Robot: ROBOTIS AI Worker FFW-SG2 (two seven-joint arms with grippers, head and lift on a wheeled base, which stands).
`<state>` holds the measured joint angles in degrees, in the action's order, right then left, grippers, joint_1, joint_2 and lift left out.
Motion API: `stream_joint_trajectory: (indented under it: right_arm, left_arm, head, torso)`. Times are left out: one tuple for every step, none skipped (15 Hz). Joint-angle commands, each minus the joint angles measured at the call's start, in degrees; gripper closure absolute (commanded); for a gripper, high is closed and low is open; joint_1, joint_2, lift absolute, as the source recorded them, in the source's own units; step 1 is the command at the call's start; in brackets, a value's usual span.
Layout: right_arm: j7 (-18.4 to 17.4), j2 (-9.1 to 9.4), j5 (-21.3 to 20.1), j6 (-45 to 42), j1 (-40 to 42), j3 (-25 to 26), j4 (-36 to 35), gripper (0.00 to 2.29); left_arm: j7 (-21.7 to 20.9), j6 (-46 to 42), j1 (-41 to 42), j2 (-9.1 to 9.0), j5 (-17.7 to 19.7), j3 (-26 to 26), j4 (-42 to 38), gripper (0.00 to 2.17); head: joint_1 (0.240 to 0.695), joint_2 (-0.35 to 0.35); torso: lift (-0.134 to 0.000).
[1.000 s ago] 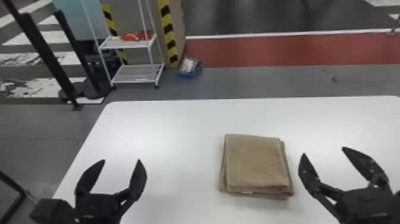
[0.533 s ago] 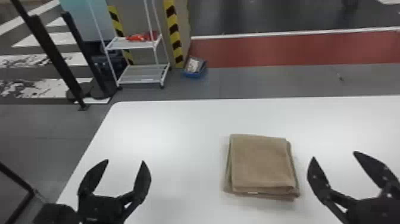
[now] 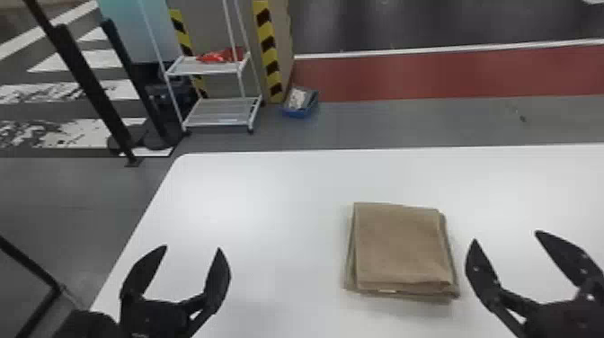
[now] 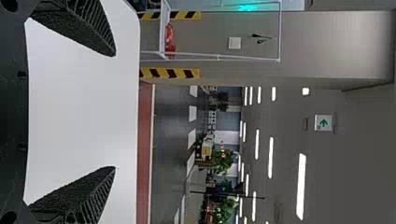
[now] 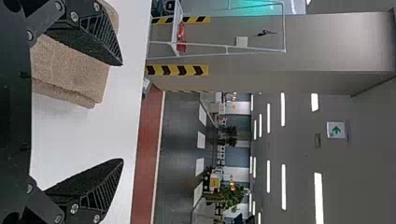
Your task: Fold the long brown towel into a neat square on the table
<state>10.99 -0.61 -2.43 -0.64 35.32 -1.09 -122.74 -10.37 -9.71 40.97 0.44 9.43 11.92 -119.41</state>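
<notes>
Towel: we count one brown towel (image 3: pixel 400 242), folded into a layered, nearly square pack, lying flat between our two grippers, well apart from the left one and just beside the right one's left finger; lower layers peek out along its edges.
Towel label: one small pale tag (image 3: pixel 387 291) at the towel's near edge, left of the right gripper, too small for us to read.
Left gripper: we have this gripper (image 3: pixel 192 247) wide apart, its two fingers parted over the table, with the towel off to its right.
Right gripper: we have this gripper (image 3: pixel 506 236) wide apart too, two fingers spread and holding nothing; in its wrist view one finger partly covers the towel.
Table: one white table (image 3: pixel 269 189), reaching out below and beyond both grippers.
Rack: one white rack (image 3: pixel 220 110) with two shelves in sight, on the floor ahead of the left gripper; we see red material (image 3: pixel 215 56) on the upper shelf.
Bin: one blue bin (image 3: pixel 300 112), ahead and to the right of the left gripper.
Striped strips: two yellow-and-black strips (image 3: pixel 269 54), ahead of the left gripper.
Sign: one green-arrow sign (image 4: pixel 323 122), far ahead of both grippers.
</notes>
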Motion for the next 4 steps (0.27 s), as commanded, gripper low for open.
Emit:
stream_joint_trajectory:
  right_arm:
    - [0.00,0.00,-0.12,0.96,0.01,-0.14,0.05,0.17]
    - [0.00,0.00,-0.12,1.13,0.01,-0.23,0.05,0.17]
    - [-0.09,0.00,-0.12,1.48,0.01,-0.32,0.05,0.17]
    - [-0.09,0.00,-0.12,1.84,0.01,-0.49,0.05,0.17]
  left_arm:
    - [0.00,0.00,0.69,-0.59,0.15,0.21,-0.39,0.00]
    - [0.00,0.00,1.13,-0.59,0.32,0.39,-0.91,0.00]
    - [-0.17,0.00,1.57,-0.59,0.32,0.57,-1.44,0.00]
    - [-0.44,0.00,1.83,-0.59,0.32,0.57,-1.70,0.00]
  head:
    - [0.695,0.184]
    - [0.695,0.185]
    - [0.695,0.187]
    - [0.695,0.189]
  torso:
    - [-0.124]
    - [-0.124]
    - [-0.124]
    - [-0.124]
